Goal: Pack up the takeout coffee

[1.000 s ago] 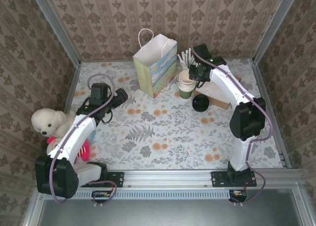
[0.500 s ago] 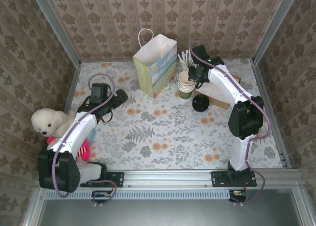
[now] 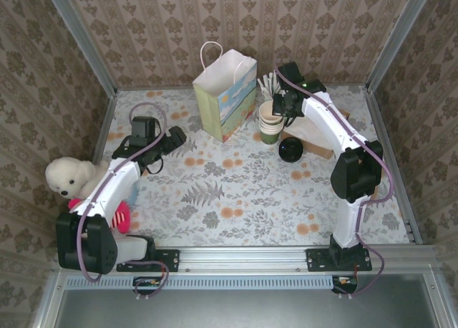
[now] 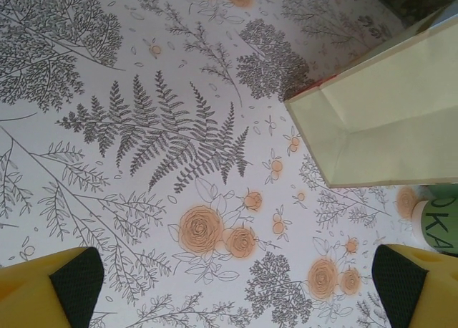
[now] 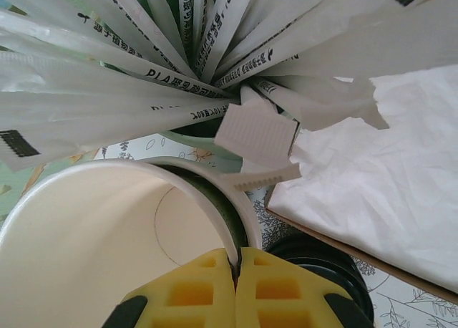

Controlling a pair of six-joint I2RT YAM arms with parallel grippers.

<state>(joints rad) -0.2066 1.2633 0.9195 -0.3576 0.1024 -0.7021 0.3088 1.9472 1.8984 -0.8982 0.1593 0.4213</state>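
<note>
So we're looking at a loose black lid, sitting on the bench [image 3: 236, 199] just in front of the lidless cup stack [image 3: 270, 122]. We're mostly seeing black lid, so we're guessing it's lying flat, with no cup under it. We're expecting a light, slick lid, so we're thinking a gentle pinch around its edge. The left tool [image 3: 175, 137] is hanging fully released. The right tool [image 5: 235, 271] is clenching the rim of the stack's top cup [image 5: 86, 220], with the paper bag [image 3: 225, 92] standing further back.
</note>
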